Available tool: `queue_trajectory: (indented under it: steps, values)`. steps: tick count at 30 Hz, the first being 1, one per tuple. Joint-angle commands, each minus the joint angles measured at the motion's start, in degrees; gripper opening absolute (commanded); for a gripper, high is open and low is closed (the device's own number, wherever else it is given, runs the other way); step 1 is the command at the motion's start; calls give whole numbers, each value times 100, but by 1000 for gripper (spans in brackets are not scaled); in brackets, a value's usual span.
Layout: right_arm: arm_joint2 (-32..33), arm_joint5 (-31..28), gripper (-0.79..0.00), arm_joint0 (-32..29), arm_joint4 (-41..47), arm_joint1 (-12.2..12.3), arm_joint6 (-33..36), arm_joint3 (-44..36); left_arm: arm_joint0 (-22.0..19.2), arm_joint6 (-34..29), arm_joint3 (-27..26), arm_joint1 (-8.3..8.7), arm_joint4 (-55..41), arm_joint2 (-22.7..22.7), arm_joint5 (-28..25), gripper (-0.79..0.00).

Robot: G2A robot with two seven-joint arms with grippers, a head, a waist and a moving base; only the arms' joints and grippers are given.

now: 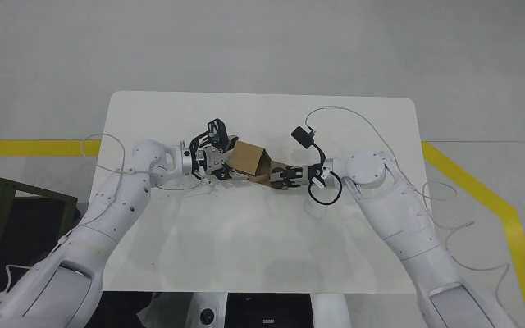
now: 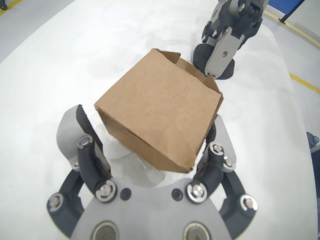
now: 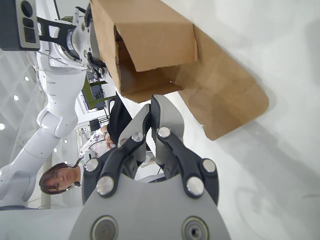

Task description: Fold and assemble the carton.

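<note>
1. top view is showing a brown carton point(image 1: 248, 156) held up above the middle of a white table point(image 1: 246, 246), its long axis running side to side between the two arms.
2. left gripper point(image 2: 148, 114) is cupping the carton's closed end, its fingers point(image 2: 82, 123) spread wide: one is standing apart from the cardboard, the other touching a side wall.
3. right gripper point(image 3: 151, 102) is sitting at the open mouth, pressed together, its tip touching an inner flap's edge. it is likely the nearer arm for tucking that flap.
4. long flap point(image 3: 225, 106) is sticking out above the table, pointing toward the right arm.
5. smooth surface is lying below the raised carton, and the table's edges are lying well away.
</note>
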Motion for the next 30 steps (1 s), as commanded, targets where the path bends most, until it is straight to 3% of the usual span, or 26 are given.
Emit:
queue_trajectory:
  steps: [1, 14, 30]
  values:
    - [-21, 83, -785, -48, 40, 7, 77, -92, 5, 17, 16, -7, 5, -10, -5, 0]
    - [-278, -461, -785, 90, -156, -78, -728, 353, 30, -12, 25, -44, 54, -56, -55, 0]
    - [-693, -1148, -785, 570, 281, -342, -1142, 1211, 70, -136, 14, -66, 48, -149, -66, 0]
